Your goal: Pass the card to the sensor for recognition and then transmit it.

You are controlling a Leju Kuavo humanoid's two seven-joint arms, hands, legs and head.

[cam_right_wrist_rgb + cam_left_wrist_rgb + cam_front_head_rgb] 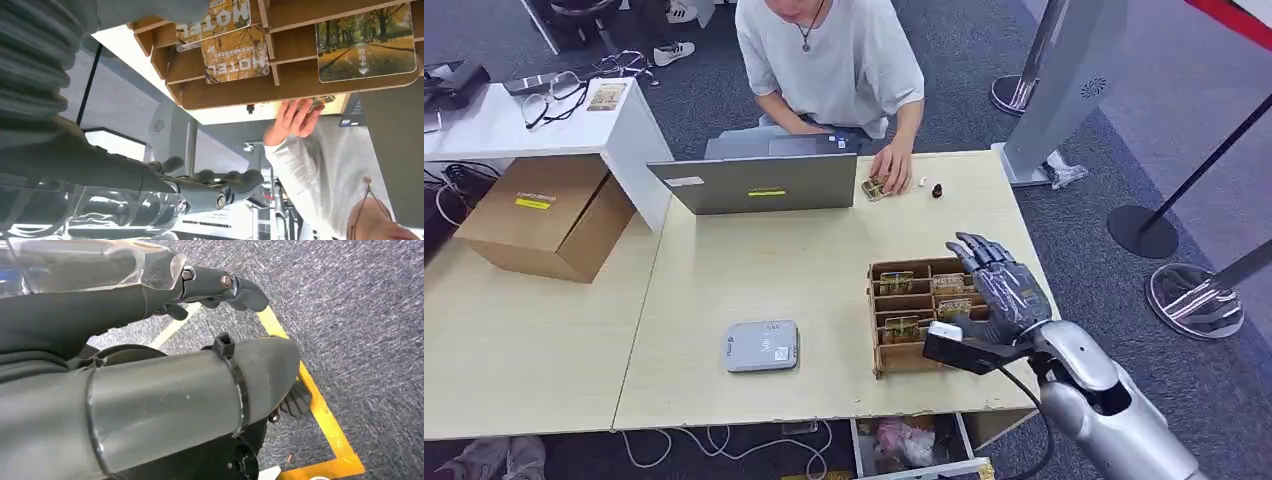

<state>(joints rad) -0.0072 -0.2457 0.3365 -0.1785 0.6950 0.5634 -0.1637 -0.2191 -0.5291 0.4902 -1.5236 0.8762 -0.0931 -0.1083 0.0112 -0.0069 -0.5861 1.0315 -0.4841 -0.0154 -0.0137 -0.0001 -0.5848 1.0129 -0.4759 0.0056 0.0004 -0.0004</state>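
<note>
Head view showed the robot's right hand (999, 285) raised over a wooden card rack (886, 358) at the right end of a pale wooden table (754, 270). Its fingers were spread and held nothing, hovering above the rack's back slots, probably lined up to pick a card. The cards (897, 283) stood upright in the compartments, printed with autumn trees and the word HOTEL (readable in the right wrist view (235, 50)), so their upper edges stood clear for a pinch.

The grey card sensor (762, 345) lay flat on the table to the left of the rack, well apart from it, within the arm's likely sweep. No card had reached it yet.

The left hand (220, 285) hung beside the robot's body over carpet, its fingers loosely curled with nothing in them.

Across the table a person in a light T-shirt (829, 55) sat behind an open laptop (754, 180), one hand (892, 165) resting on a few more cards at the far edge.

Around the table was blue-grey carpet, with a cardboard box (544, 215) on the tabletop beside a white side table (534, 115) to the left. Barrier posts (1144, 230) stood to the right, and yellow floor tape (320, 410) marked the carpet.
</note>
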